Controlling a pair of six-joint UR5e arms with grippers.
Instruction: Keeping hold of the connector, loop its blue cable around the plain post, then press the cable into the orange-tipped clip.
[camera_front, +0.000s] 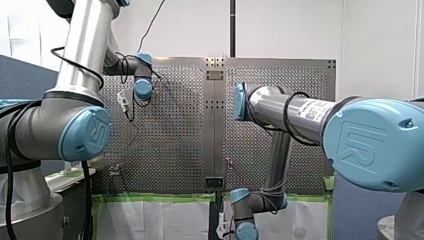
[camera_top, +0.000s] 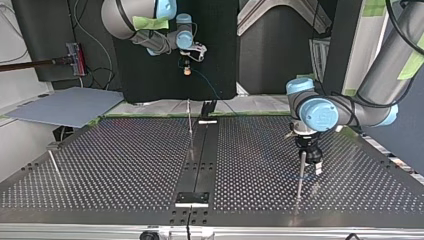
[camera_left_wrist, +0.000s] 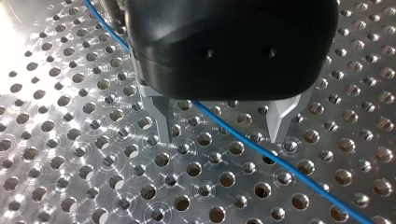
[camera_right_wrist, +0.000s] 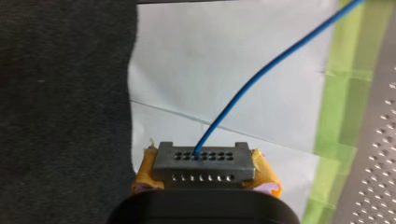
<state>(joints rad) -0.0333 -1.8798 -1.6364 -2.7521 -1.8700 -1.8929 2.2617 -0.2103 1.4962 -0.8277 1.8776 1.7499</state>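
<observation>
Top view, read left to right from the dark central rail (camera_top: 200, 155) of the perforated bench (camera_top: 110, 160). Well left of the rail, a thin rod (camera_top: 54, 167) rises from the bench. Above and just left of the rail's far end, my right pincer (camera_right_wrist: 205, 173) is closed on the grey connector (camera_right_wrist: 203, 161). Its yellow pads (camera_right_wrist: 145, 171) press the connector's two short sides, and the connector hangs clear of the bench. The blue cable (camera_right_wrist: 243, 93) leaves the connector's pin face and drops toward the rail's far end. Just left of the rail stands a slim upright post (camera_top: 190, 122). Well right of the rail, my left pincer (camera_left_wrist: 219, 122) hovers low over the bench beside a second post (camera_top: 300, 175). Its metal fingers (camera_left_wrist: 161, 116) are spread wide and grip nothing, and the cable passes across the gap between them, close over the bench. Which post is the plain one, and where the orange-tipped clip stands, cannot be told. Handling, as judged: the cable is light, thin and pliant enough to bend round a post, yet springy, so it probably needs steady tension. The connector is rigid and best held by its flanks, as here, rather than by the cable root. No container shows.
</observation>
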